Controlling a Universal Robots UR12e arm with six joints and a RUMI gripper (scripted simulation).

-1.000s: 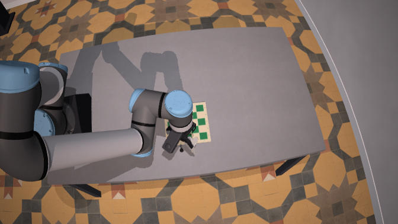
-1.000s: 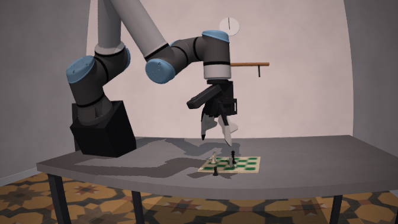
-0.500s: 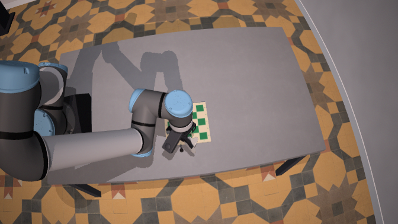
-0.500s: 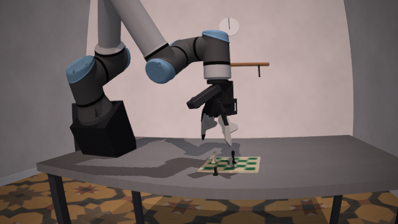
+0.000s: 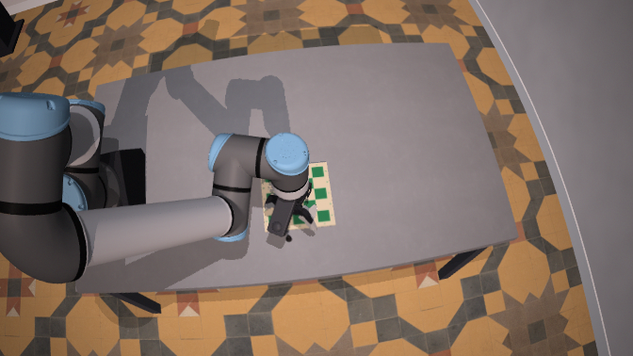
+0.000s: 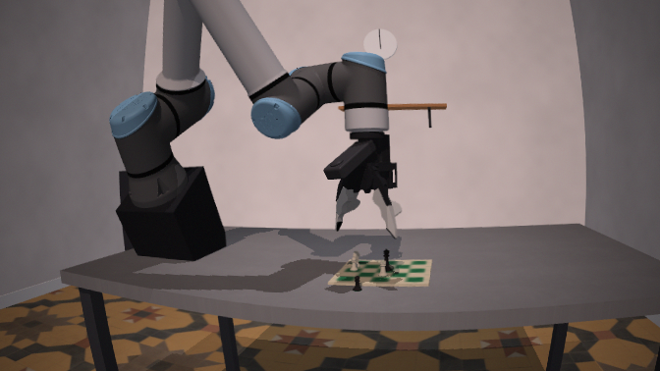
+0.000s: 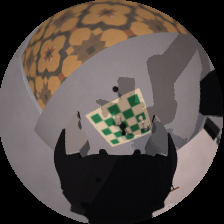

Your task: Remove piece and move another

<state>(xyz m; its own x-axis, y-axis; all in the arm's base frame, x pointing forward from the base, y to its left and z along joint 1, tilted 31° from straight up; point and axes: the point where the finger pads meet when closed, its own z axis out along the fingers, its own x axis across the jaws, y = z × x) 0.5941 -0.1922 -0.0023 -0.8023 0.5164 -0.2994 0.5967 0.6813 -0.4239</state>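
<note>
The green and cream chessboard (image 6: 378, 271) lies on the grey table. A small black piece (image 6: 357, 283) stands upright on the table just off the board's near edge; it also shows in the top view (image 5: 288, 238) and in the wrist view (image 7: 116, 89). On the board stand a white piece (image 6: 355, 261) at the left, another white piece (image 6: 383, 269) and a taller black piece (image 6: 387, 260) near the middle. I cannot read the square labels. My gripper (image 6: 365, 230) is open and empty, high above the board's left part, fingers pointing down.
The robot's black base (image 6: 169, 216) sits at the table's left end. The arm's forearm (image 5: 155, 228) reaches over the table towards the board. The table's near edge is close to the board.
</note>
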